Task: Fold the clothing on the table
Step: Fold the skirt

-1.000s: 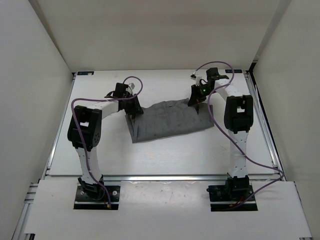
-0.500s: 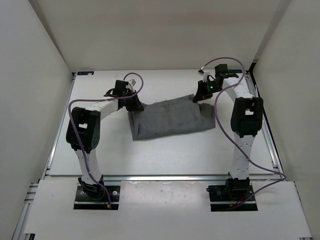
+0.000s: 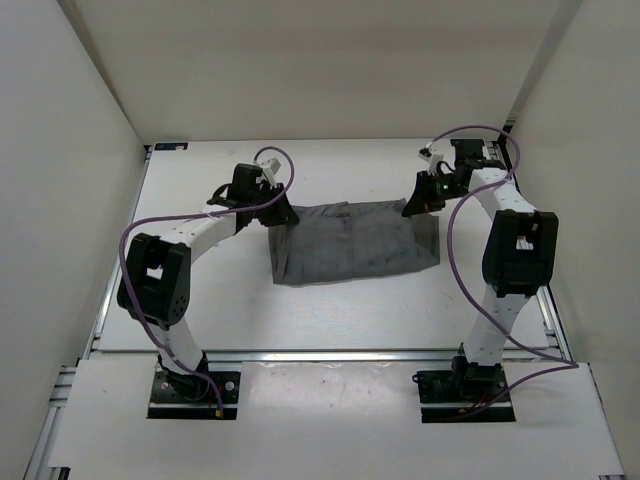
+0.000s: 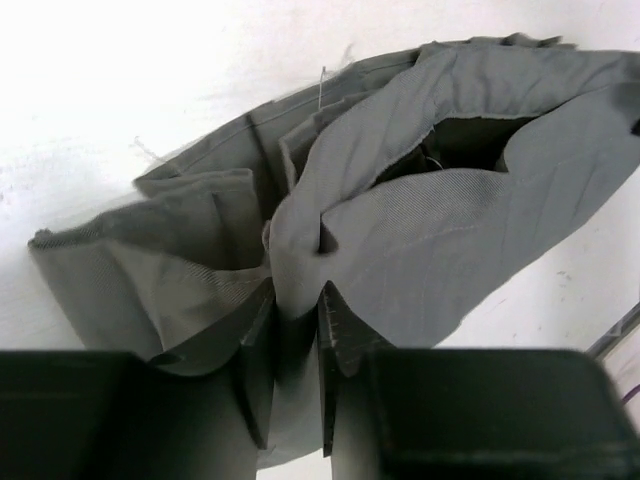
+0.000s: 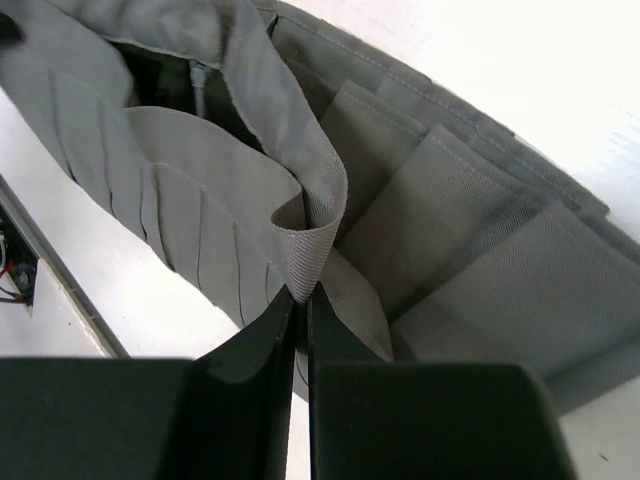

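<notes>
Top external view: I see the clothing (image 3: 355, 240) spread across the middle of the desk (image 3: 330, 310), slightly toward twelve o'clock. My left gripper (image 3: 281, 213) pinches its nine o'clock edge, jaws narrow on a bunched fold. My right gripper (image 3: 417, 207) clamps the three o'clock corner, nearly closed on fabric.

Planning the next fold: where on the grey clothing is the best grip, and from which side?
I'd grip the clothing at the two ends of its far edge, from above, one arm per end. It lies limp and wide on the table, so only a pinched-up fold fits the jaws; the left gripper and right gripper each pinch one there.
</notes>
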Available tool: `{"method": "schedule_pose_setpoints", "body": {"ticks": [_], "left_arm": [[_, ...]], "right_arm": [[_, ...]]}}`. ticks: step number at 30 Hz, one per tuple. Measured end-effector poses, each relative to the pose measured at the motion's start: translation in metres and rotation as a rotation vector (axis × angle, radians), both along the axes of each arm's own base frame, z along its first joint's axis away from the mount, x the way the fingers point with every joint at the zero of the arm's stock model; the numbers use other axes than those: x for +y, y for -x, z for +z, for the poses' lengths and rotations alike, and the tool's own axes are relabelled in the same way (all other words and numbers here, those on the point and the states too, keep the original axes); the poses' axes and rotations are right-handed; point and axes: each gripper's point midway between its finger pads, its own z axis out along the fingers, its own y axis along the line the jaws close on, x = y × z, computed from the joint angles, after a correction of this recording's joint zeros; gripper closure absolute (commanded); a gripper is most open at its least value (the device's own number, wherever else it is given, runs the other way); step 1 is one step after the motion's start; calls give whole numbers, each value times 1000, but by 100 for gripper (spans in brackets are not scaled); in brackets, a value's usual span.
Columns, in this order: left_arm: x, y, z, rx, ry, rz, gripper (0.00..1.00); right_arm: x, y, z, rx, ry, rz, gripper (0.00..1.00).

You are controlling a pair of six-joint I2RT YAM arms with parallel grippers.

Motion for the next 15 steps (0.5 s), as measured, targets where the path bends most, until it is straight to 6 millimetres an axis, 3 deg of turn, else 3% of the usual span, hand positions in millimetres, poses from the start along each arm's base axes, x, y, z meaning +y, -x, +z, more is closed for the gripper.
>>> {"method": "schedule_pose_setpoints", "body": {"ticks": [4, 7, 15], "left_arm": [[5, 8, -13, 36, -8, 7, 58], [6, 6, -12, 28, 0, 8, 54], [1, 0, -3, -14, 31, -8, 58]], "right_arm": [[0, 7, -9, 23, 8, 2, 100], [-1, 9, -9, 17, 24, -3, 100], [-3, 21, 21, -68, 37, -23, 99]]}}
